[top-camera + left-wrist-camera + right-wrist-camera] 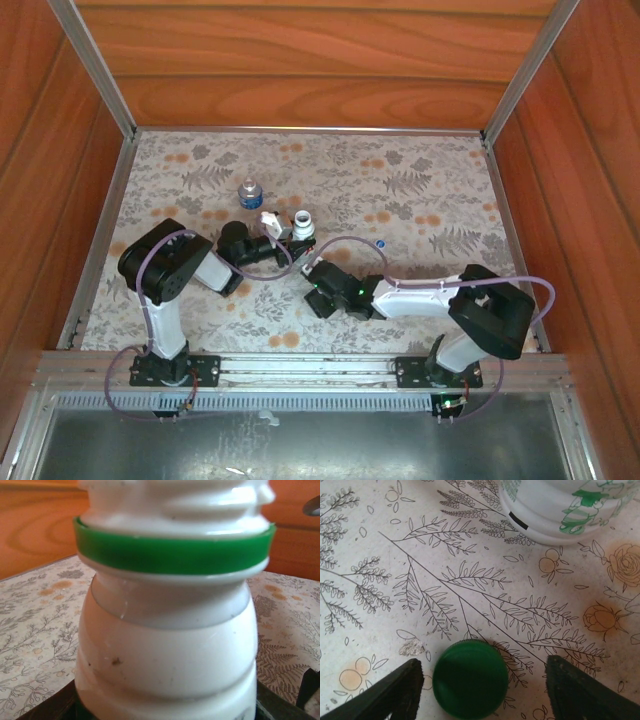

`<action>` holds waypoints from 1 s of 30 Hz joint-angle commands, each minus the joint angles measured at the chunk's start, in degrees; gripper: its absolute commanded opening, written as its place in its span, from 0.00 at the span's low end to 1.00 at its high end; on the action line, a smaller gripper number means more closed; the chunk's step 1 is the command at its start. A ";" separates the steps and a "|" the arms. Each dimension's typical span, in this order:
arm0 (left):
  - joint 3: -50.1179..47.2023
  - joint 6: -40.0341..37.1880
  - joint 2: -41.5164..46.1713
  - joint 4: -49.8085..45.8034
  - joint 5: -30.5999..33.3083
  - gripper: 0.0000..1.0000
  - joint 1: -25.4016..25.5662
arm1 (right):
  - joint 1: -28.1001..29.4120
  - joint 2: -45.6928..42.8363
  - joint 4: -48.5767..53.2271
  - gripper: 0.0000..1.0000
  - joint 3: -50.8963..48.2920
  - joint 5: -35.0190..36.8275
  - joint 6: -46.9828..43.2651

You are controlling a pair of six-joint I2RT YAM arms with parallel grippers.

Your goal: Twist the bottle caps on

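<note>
Where wooden walls (300, 60) close in the flowered table (430, 195), the left arm (165, 265) is bent inward and its gripper (290, 232) is clamped on the upright white bottle (170, 650). The right arm (420, 295) is stretched leftward, its gripper (482, 666) held low, jaws apart beside the green cap (470, 684), which is touched by neither. The clear bottle (248, 191) is stood behind; the blue cap (381, 242) is seen rightward.
</note>
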State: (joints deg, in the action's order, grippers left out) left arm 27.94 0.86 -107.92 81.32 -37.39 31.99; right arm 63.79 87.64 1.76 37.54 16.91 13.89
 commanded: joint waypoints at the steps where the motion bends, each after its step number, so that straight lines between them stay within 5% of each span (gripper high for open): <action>1: -0.79 -0.63 0.61 -0.20 -0.58 0.54 -0.64 | 0.46 1.45 0.39 0.66 1.65 1.29 2.16; 30: -0.85 -0.44 0.34 -0.20 -0.84 0.54 -1.15 | 0.75 2.29 4.30 0.44 2.99 -1.80 2.10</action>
State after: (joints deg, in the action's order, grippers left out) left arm 27.90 0.89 -107.92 81.36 -37.45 31.42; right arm 63.81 90.74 4.16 39.62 15.94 15.55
